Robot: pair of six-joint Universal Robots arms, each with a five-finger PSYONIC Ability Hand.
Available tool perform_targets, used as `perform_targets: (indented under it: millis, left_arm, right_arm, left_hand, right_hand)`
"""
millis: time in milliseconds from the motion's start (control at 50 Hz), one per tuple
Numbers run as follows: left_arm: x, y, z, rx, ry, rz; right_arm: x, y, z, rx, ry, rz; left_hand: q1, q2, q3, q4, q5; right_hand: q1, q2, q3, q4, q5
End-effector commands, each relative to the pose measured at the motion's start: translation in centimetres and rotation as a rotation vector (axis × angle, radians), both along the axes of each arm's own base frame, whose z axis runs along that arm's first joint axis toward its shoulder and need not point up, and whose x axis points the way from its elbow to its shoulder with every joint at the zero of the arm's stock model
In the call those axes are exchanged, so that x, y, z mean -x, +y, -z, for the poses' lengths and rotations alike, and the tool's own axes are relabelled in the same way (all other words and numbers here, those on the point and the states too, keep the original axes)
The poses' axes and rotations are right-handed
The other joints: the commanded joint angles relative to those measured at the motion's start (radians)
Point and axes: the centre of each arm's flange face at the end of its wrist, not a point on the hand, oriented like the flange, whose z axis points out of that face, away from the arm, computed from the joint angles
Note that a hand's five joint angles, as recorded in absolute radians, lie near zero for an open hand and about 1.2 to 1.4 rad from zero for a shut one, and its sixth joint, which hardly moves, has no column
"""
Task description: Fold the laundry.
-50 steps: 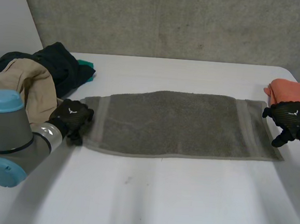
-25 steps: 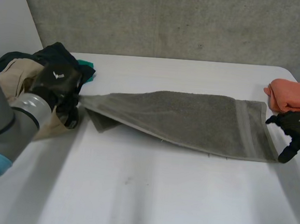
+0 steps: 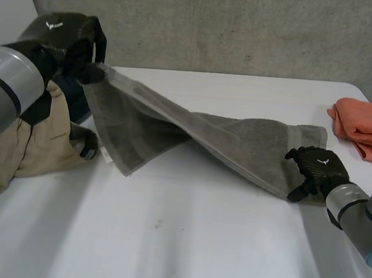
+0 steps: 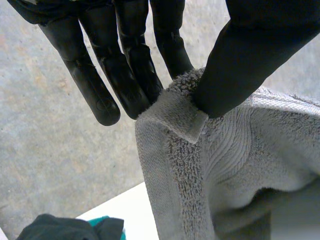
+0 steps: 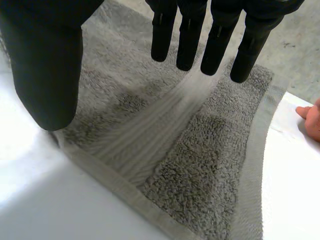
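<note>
— What do we have at the far left?

— The unfolded heap: a beige garment (image 3: 25, 139) with a dark garment (image 4: 60, 227) behind it. Our left hand (image 3: 65, 36) is now raised high above that heap. A second ago it lay low on the worktop (image 3: 184, 242), at the left end of the towel (image 3: 237, 140).

— Is it holding anything?

— Yes. In the left wrist view its fingers (image 4: 125, 65) and thumb pinch a hemmed corner of the towel between them. So the towel, which lay flat, now has its left end in the air, and the cloth slopes down to the right and sags below the pinched corner.

— And the right end?

— It still lies on the worktop. Our right hand (image 3: 316, 168) has moved in from the towel's edge onto its near right corner. Its fingers (image 5: 215, 45) are straight and its thumb stands apart, so it grips nothing. It rests on the cloth rather than hovering over it.

— What does that mean for the fold?

— We judge that it has begun. The lifted end looks ready to travel across to the right end, and the right hand would keep that end from sliding.

— And beyond the hand?

— An orange cloth (image 3: 367, 124) lies at the right edge, apart from the towel.
</note>
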Motion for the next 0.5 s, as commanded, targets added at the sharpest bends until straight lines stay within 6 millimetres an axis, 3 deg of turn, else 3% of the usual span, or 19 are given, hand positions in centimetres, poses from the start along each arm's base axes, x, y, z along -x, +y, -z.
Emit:
perform_targets:
  millis: [20,220,280,320,400,420,440,460,500]
  left_arm:
    - [0.4,0.5,-1.5,0.017,0.023,0.004]
    - [0.0,0.5,-1.9,0.026,0.030,-0.020]
    - [-0.1,0.5,-1.8,0.022,0.028,-0.023]
    - [-0.1,0.5,-1.6,0.016,0.026,-0.022]
    - [0.0,0.6,-1.0,0.001,0.015,-0.016]
    - [0.0,0.6,-0.8,-0.004,0.014,-0.016]
    - [0.0,0.6,-0.7,-0.008,0.012,-0.018]
    - [0.2,0.6,-0.5,-0.010,0.009,-0.015]
    - [0.3,0.6,-0.4,-0.013,0.008,-0.011]
  right_arm:
    - [-0.3,-0.8,0.5,0.015,0.025,-0.005]
    - [0.5,-2.7,-0.5,0.110,0.038,0.025]
    - [1.0,-3.3,-1.7,0.144,0.016,0.048]
    - [1.3,-3.3,-2.7,0.160,-0.005,0.054]
    - [1.3,-2.6,-4.3,0.155,-0.029,0.024]
    - [1.2,-2.3,-4.5,0.139,-0.036,0.012]
    - [1.2,-1.9,-4.7,0.115,-0.044,0.003]
    - [1.1,-0.7,-4.7,0.041,-0.060,-0.006]
    - [1.0,0.6,-4.5,-0.043,-0.077,-0.013]
  left_hand:
    - [0.242,0.201,0.204,0.198,0.253]
    - [0.242,0.201,0.204,0.198,0.253]
    - [0.242,0.201,0.204,0.198,0.253]
    - [0.242,0.201,0.204,0.198,0.253]
    - [0.242,0.201,0.204,0.198,0.253]
    - [0.242,0.201,0.204,0.198,0.253]
    - [0.242,0.201,0.204,0.198,0.253]
    - [0.242,0.201,0.204,0.198,0.253]
    - [0.242,0.201,0.204,0.198,0.253]
  right_hand:
    - [0.179,0.193,0.185,0.180,0.169]
    - [0.396,0.411,0.402,0.397,0.386]
    - [0.616,0.630,0.622,0.617,0.606]
    - [0.961,0.976,0.967,0.962,0.951]
    - [0.964,0.978,0.969,0.964,0.954]
    - [0.890,0.905,0.896,0.891,0.881]
    - [0.660,0.675,0.666,0.661,0.650]
    - [0.050,0.065,0.056,0.051,0.041]
    - [-0.091,-0.076,-0.085,-0.090,-0.101]
